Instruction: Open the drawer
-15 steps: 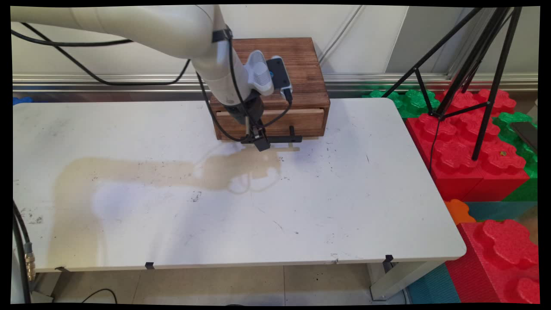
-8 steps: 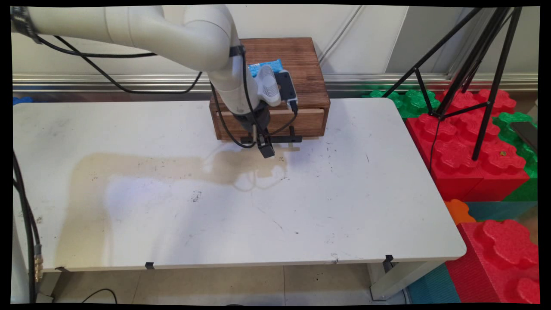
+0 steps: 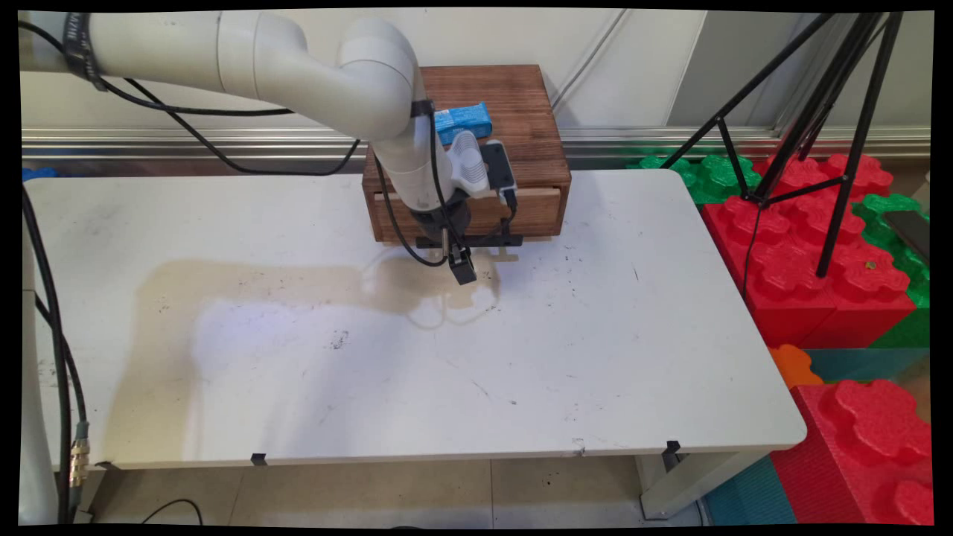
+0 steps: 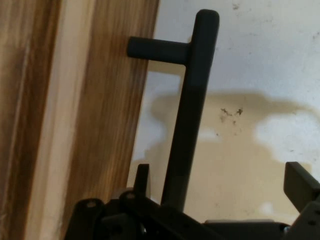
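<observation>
While lowered over the table (image 3: 595, 357) just in front of the wooden drawer box (image 3: 521, 97), the gripper (image 3: 463, 266) is recorded with its fingers spread apart and nothing held between them. In the hand view one finger (image 4: 142, 179) is seen on the box side of the black drawer handle (image 4: 192, 107) and the other finger (image 4: 300, 185) well out on the far side, so that the bar of the handle lies between them; contact with it cannot be told. The handle is fixed to the drawer front (image 3: 532, 208) by short posts and runs along it, standing a little off the wood. The drawer appears shut, flush with the box. The box is placed at the table's far edge, about midway along it. A blue packet (image 3: 463, 120) is laid on top of the box, toward its left side. A black tripod (image 3: 819, 112) and red and green foam blocks (image 3: 841, 298) are noted beyond the table's right edge.
</observation>
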{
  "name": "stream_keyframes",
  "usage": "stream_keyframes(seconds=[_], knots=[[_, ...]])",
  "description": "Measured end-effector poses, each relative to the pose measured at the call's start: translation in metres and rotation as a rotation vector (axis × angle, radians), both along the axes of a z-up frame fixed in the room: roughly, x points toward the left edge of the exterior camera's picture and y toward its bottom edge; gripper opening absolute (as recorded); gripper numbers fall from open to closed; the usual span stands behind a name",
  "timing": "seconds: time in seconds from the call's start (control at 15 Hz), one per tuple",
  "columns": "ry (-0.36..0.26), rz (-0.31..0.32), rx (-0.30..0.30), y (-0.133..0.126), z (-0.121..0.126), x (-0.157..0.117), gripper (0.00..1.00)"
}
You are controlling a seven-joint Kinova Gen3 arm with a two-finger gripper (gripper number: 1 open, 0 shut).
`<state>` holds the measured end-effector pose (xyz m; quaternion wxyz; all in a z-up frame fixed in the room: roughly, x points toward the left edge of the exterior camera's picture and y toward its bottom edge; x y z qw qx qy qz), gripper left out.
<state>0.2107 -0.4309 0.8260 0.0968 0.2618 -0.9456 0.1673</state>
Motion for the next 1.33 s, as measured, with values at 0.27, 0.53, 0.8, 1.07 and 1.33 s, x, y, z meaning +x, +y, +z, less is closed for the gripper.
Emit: stream_keyframes(seconds=[0.27, 0.53, 0.8, 1.07, 1.33], knots=[[0.002, 0.005, 0.014, -0.003, -0.01, 0.0, 1.0], [0.006, 0.014, 0.026, -0.004, -0.016, -0.001, 1.0], [0.009, 0.017, 0.039, -0.001, -0.02, -0.003, 1.0], [0.01, 0.018, 0.05, 0.004, -0.022, -0.004, 1.0], [0.011, 0.021, 0.06, 0.012, -0.023, -0.007, 1.0]])
